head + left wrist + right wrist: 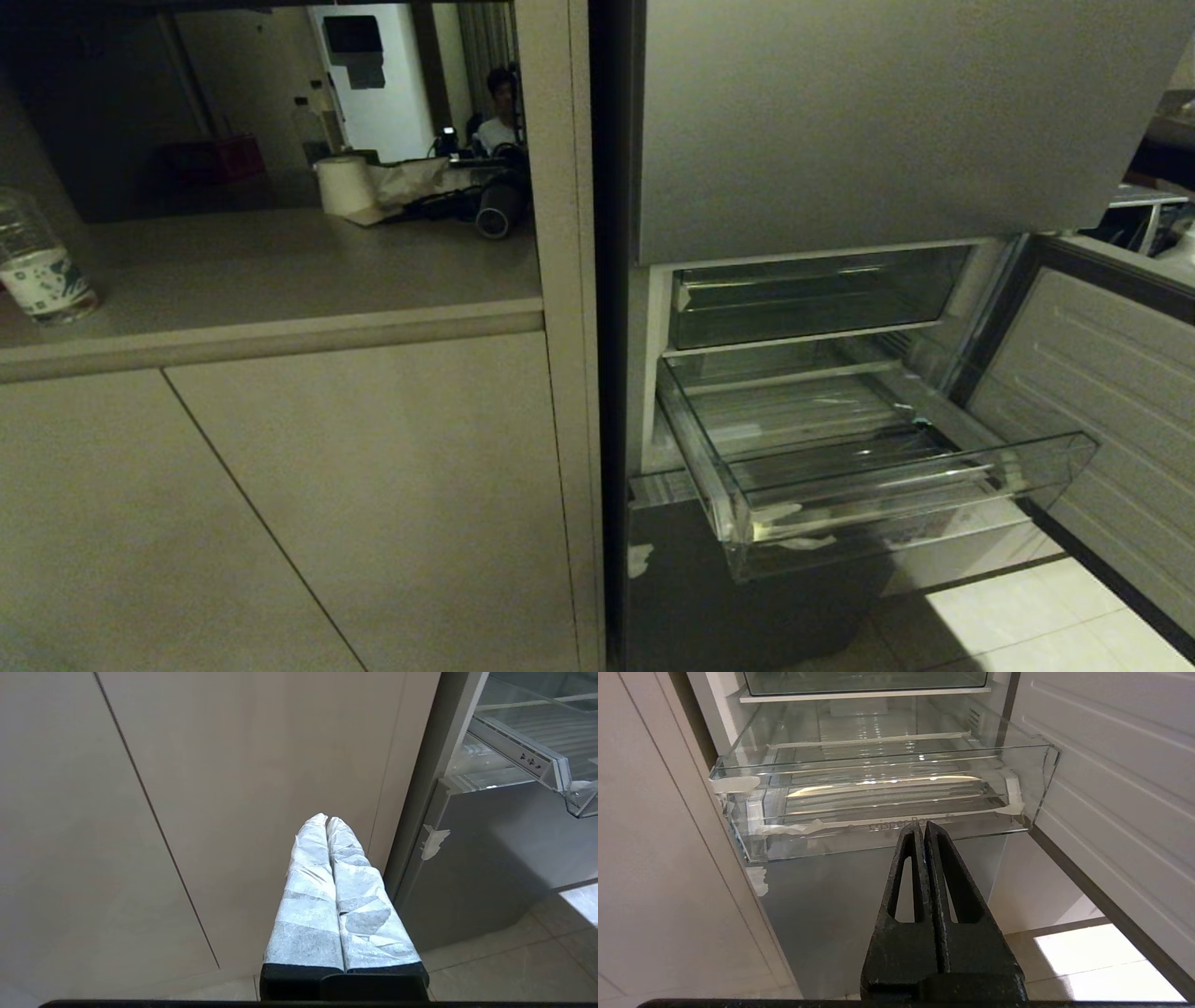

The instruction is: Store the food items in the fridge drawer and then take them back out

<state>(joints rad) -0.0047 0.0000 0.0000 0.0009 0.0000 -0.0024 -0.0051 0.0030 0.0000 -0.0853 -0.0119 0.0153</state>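
Drawer (896,485) standing pulled out of the fridge, clear and bare down to its ribbed floor, no pepper and no tan lump lying anywhere inside. Sitting just beyond and above the tips of the right gripper (923,828), tall front lip (896,826) facing the fingers, apart from them, not touched. Fingers pressed flat together, clenched on nothing. Shallower clear bin (812,294) resting higher up, further past the fingertips, likewise holding nothing visible.

Left gripper (327,820) hanging off to the side, wrapped fingers (308,891) closed tight against each other, also carrying nothing, pointing at the beige cabinet door (210,812); drawer corner (560,774) lying well off to one side of those tips, up and away.

Food items not showing in any view: not in the drawer, not between any fingers, not on the counter (280,271), where only a water bottle (37,261), a paper roll (344,185) and some clutter are standing.

Judging progress: fridge door (1102,392) swung wide and drawer drawn out, so access looking ready. Either storing not yet begun, or both halves already finished; impossible to settle from an empty bin and empty fingers. Whereabouts of the food remaining the open question before any next reach.
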